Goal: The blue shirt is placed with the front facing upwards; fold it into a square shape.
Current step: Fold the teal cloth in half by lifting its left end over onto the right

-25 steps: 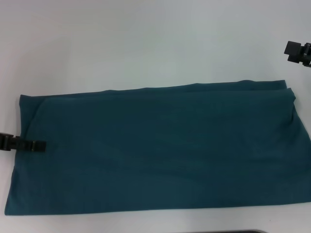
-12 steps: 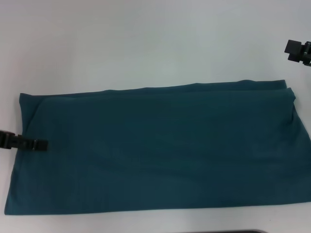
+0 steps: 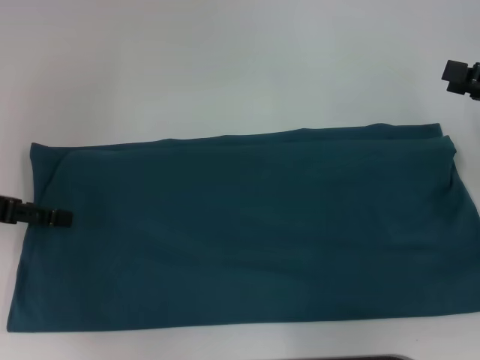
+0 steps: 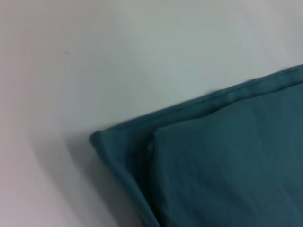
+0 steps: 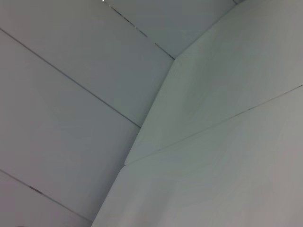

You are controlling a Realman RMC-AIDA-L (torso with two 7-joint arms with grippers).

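Spread flat across the white table (image 3: 225,67): the blue shirt (image 3: 247,225), a large dark teal cotton tee folded into a long band with plain fabric up, no lettering in sight. Running from the left edge of the head view out past the right edge, near side close to the table's front. Doubled at the right end, one layer edge lying just inside the other. Over at the shirt's left end, the left gripper (image 3: 64,218), a slim black claw, reaching in low from the side with its tip over the cloth's short edge; apart or together, cannot tell. Up close in the left wrist view, a shirt corner with a folded layer stacked on a lower one, hem showing along the rim. Far right and well clear of the fabric, the right gripper (image 3: 459,76), black, parked above bare table; finger state not readable either.
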